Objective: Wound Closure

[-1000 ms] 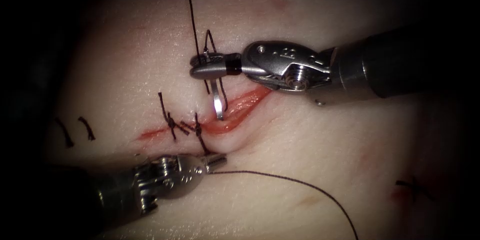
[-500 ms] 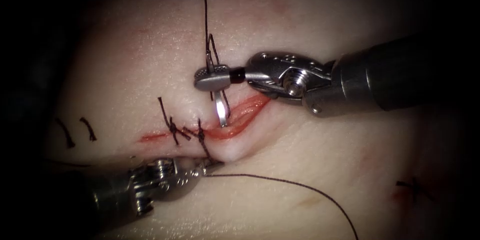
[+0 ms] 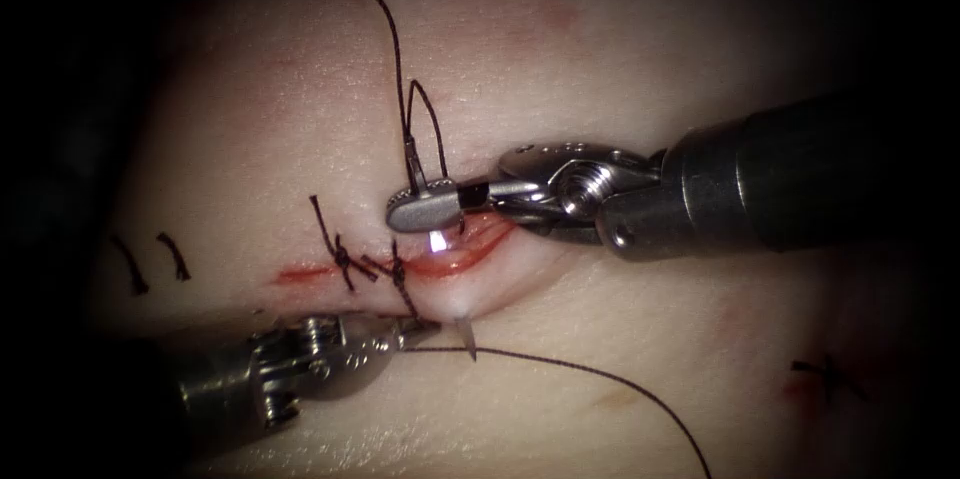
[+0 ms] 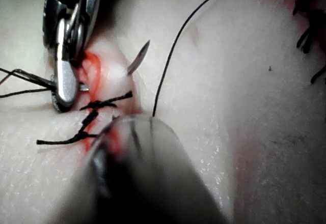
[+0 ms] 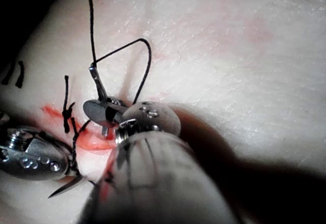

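Steel needle (image 3: 436, 239): in the endoscope view we see the right tool (image 3: 425, 207) clamping its tail end, the tip out through the tissue (image 3: 640, 339) below the cut (image 3: 470, 249). The left tool (image 3: 415, 331) presses on the skin. The left wrist view shows the point (image 4: 138, 60) bare; a slackened grip could let it slip.

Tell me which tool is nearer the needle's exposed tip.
Left. The left tool sits right beside the needle tip below the cut; the right tool grips the needle's rear part above the cut.
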`<move>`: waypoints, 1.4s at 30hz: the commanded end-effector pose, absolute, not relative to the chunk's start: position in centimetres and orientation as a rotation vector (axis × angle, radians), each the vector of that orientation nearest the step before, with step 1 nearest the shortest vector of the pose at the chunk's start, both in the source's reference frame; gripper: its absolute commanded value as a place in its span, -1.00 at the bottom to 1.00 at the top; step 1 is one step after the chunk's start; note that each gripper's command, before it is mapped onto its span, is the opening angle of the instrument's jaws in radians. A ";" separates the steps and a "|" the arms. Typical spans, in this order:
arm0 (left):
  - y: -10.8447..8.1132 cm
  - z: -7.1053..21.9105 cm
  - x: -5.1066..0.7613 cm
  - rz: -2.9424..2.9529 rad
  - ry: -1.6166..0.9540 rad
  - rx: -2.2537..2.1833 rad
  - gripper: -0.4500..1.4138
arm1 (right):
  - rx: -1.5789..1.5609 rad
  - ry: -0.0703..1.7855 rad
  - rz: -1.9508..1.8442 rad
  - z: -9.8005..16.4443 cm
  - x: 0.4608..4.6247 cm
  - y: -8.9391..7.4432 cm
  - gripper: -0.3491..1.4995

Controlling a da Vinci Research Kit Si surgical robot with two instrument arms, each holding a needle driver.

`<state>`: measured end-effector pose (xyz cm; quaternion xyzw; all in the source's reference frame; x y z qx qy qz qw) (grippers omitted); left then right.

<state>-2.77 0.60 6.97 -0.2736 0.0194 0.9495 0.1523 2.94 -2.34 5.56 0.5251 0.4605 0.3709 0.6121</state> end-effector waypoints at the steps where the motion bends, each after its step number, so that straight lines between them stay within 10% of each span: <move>1: 0.6 7.0 -2.81 2.725 0.056 -0.786 -0.42 | 1.224 1.051 0.860 5.6 3.00 -2.4 -1.00; 12: 0.5 6.9 -2.79 2.729 0.050 -0.792 -0.42 | 1.195 1.080 0.910 5.6 3.01 -2.3 -1.00; 14: 0.4 6.8 -2.78 2.723 0.035 -0.825 -0.32 | 1.193 1.162 0.928 5.7 2.98 -2.2 0.13; 19: 0.2 6.6 -2.81 2.754 0.077 -0.894 -0.24 | 1.171 1.191 0.904 5.8 2.90 -2.1 0.60; 42: 0.5 6.4 -2.97 2.810 0.510 -1.204 -0.05 | 1.166 1.223 0.912 5.8 2.54 -1.8 0.69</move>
